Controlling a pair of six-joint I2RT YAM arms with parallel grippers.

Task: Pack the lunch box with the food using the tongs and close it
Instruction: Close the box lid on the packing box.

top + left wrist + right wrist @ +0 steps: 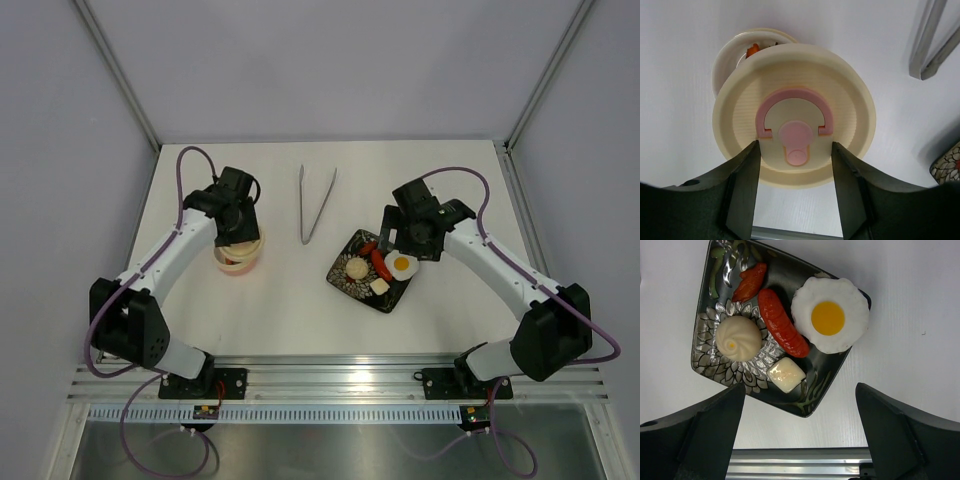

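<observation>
The lunch box tub (724,59) stands on the table with an orange piece (753,50) inside. Its round cream lid (795,70) hangs above it, offset toward me. My left gripper (795,150) is shut on the lid's pink handle (792,96). In the top view that gripper (238,225) sits over the tub (240,258). The tongs (315,205) lie free on the table. My right gripper (800,407) is open above the far right edge of the black plate (785,275), which carries a fried egg (829,315), a sausage (782,322), a bun (738,338) and a pale cube (785,374).
A small red piece (751,282) lies at the plate's far side. The tongs (932,45) show at the left wrist view's upper right, the plate corner (947,165) at its right edge. An aluminium rail (340,375) runs along the table's near edge.
</observation>
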